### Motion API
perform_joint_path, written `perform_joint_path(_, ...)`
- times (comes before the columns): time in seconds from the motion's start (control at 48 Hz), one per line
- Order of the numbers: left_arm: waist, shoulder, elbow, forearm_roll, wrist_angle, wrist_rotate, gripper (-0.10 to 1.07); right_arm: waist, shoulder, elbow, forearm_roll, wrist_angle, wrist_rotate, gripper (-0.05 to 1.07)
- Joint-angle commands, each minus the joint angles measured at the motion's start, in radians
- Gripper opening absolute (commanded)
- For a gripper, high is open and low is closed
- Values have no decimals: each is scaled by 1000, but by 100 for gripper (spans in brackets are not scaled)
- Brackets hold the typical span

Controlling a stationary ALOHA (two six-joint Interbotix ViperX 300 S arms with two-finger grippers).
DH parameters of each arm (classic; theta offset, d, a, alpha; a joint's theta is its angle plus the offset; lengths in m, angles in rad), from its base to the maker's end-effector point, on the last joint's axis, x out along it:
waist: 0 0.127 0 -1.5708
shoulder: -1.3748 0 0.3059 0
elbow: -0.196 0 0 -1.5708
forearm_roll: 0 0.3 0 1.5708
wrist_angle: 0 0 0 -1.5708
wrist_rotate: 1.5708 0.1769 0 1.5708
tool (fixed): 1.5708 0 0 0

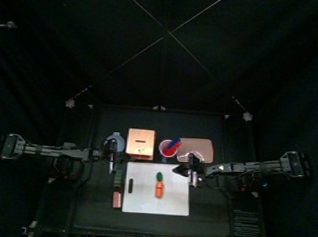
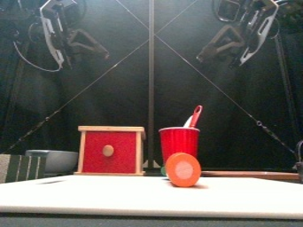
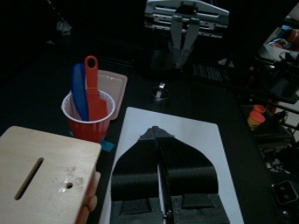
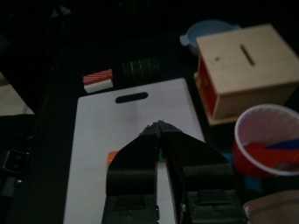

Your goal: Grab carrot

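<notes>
1. While the small stubby orange carrot (image 1: 159,187) lies untouched on the white cutting board (image 1: 175,201) from above, the step looks like the approach; both arms flank it at 9 and 3 o'clock.
2. From the front, the carrot (image 2: 182,168) stands end-on on the surface, arms raised high.
3. Left end effector (image 3: 160,134): clenched, empty.
4. Right end effector (image 4: 156,129): clenched, empty; it must release and descend.
</notes>
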Motion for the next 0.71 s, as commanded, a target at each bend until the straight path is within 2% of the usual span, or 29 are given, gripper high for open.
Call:
perform_joint_path(0.0,0,-2,-18,-2,-15,0,9,-21,21,-12,103,0,3,39)
perform_joint_path(0.125,0,-2,-17,0,-21,2,9,-49,83,-12,316,-6,-11,39)
perform_joint_path(0.271,2,0,-11,0,-34,3,9,-64,150,-18,480,-26,-11,39)
perform_joint_path(0.396,2,-2,-2,3,-54,6,9,-64,204,-34,551,-44,-11,43)
perform_joint_path(0.688,5,-2,23,31,-109,6,9,-51,293,-55,623,-103,5,66)
